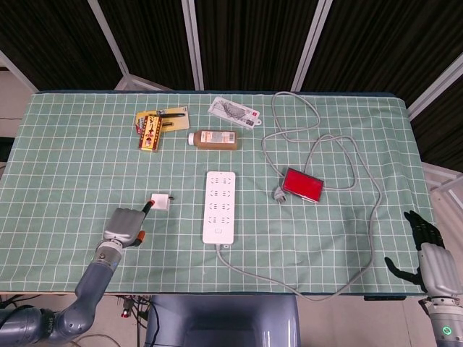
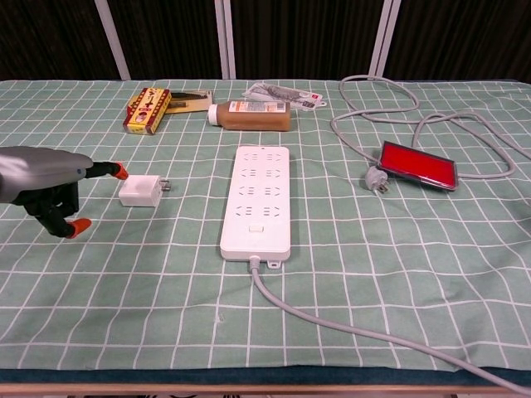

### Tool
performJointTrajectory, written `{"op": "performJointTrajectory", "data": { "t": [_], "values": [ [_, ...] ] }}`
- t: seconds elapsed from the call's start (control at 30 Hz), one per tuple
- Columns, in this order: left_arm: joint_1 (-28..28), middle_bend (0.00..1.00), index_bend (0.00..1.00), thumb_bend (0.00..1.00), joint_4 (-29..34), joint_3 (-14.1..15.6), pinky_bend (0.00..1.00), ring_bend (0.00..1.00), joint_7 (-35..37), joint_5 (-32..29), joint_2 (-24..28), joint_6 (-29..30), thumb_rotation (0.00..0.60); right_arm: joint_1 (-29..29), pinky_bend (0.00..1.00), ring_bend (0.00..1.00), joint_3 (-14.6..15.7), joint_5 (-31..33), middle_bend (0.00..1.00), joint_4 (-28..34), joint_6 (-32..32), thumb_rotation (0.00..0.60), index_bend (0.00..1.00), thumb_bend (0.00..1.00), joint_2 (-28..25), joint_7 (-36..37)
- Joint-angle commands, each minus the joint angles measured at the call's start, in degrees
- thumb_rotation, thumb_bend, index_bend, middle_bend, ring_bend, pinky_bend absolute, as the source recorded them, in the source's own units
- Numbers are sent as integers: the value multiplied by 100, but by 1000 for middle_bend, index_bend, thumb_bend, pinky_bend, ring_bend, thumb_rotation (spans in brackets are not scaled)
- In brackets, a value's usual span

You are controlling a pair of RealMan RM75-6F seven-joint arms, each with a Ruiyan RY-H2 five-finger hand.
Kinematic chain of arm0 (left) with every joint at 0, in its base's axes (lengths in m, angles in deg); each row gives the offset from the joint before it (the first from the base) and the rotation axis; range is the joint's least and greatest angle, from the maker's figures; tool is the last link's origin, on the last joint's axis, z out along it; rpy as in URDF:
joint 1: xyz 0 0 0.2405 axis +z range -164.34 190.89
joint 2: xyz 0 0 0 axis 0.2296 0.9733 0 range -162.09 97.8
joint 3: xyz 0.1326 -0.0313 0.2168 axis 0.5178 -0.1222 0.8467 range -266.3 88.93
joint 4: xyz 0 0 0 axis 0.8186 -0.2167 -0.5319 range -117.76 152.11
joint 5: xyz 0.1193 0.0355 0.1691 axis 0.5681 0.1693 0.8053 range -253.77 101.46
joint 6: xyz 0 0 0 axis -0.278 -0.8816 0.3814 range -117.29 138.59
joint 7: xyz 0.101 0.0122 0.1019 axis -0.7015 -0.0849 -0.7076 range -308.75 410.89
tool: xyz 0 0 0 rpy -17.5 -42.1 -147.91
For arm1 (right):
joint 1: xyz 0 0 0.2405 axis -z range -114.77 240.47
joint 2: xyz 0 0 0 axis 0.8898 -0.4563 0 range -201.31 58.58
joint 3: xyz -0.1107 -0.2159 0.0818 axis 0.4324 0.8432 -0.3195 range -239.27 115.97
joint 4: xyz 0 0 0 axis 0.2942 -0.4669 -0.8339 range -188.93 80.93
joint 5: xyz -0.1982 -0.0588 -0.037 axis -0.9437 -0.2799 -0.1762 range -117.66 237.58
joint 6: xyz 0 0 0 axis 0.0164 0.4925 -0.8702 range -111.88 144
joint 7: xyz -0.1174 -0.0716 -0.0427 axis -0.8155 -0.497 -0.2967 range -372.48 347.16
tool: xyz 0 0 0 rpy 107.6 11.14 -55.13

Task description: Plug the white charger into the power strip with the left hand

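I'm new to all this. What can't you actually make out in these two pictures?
- Whether the left hand touches the white charger: its fingertip hides the near edge in the head view.
- The right hand: cut by the head view's edge, absent from the chest view.
- Print on the yellow box: too small.
- The power strip cable's middle: runs off frame in the chest view.

Left hand at the left edge above the green checked cloth, an orange fingertip just beside the white charger, holding nothing. Charger prongs face the power strip, apart from it. Grey cord runs from the strip's near end. Red flat device at right; brown bottle lying behind the strip.
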Motion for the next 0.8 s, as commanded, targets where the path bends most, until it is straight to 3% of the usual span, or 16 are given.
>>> {"op": "performJointTrajectory", "data": {
  "t": [0.03, 0.8],
  "values": [
    [-105, 933, 47, 449, -117, 86, 899, 881, -33, -104, -114, 63, 600, -1, 0, 0, -4, 9, 0, 2, 10, 600, 0, 338, -10, 19],
    [-347, 932, 54, 464, -218, 475, 898, 881, 280, -233, -225, 132, 600, 0, 0, 0, 2, 24, 0, 33, 45, 600, 0, 338, -43, 39]
  ]
}}
